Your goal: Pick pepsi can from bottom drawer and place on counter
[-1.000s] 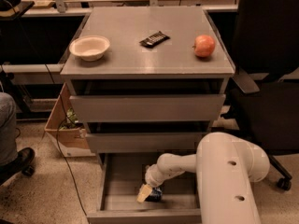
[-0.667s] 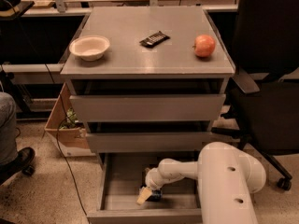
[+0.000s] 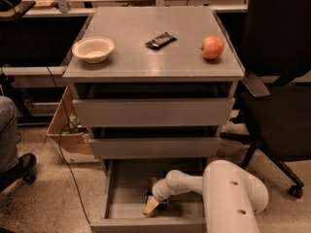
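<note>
The bottom drawer (image 3: 121,212) is pulled open below the two shut upper drawers. My white arm reaches into it from the right, and my gripper (image 3: 151,204) is low inside the drawer near its front middle. A small dark object, seemingly the pepsi can (image 3: 163,204), sits right at the gripper and is mostly hidden by it. The grey counter (image 3: 146,62) on top holds no can.
On the counter are a white bowl (image 3: 93,49), a black snack bar (image 3: 160,41) and a red apple (image 3: 212,47). A black office chair (image 3: 282,96) stands to the right. A cardboard box (image 3: 68,130) and a person's leg (image 3: 7,135) are on the left.
The gripper has moved lower in the bottom drawer. The arm's large white link has shifted slightly lower and to the left.
</note>
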`<state>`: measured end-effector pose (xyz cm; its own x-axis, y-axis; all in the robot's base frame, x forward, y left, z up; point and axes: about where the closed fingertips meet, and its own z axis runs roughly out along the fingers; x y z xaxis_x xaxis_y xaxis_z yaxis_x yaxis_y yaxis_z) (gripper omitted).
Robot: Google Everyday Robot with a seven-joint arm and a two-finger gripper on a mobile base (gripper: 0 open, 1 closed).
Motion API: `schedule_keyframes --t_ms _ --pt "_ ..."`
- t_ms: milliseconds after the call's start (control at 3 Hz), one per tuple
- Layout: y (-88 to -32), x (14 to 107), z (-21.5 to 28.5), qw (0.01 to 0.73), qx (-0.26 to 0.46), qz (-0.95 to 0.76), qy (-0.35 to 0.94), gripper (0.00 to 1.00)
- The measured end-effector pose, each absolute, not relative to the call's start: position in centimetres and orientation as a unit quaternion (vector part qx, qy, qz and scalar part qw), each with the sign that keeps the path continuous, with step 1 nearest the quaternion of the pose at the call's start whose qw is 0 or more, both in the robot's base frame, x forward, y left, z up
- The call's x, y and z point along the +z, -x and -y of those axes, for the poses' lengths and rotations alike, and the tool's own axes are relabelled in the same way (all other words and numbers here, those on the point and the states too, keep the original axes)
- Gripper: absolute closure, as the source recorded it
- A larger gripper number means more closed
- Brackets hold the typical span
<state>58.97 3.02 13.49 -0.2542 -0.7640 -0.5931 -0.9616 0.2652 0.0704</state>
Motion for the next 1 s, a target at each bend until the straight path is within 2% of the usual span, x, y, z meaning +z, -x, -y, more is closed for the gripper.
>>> schedule_keyframes --t_ms 333,1000 --pt "-59.0 12.0 -2.1 0.228 0.209 -0.764 0.566 0.19" --pt "-58.8 13.1 -1.6 0.245 0.192 -0.765 0.564 0.65"
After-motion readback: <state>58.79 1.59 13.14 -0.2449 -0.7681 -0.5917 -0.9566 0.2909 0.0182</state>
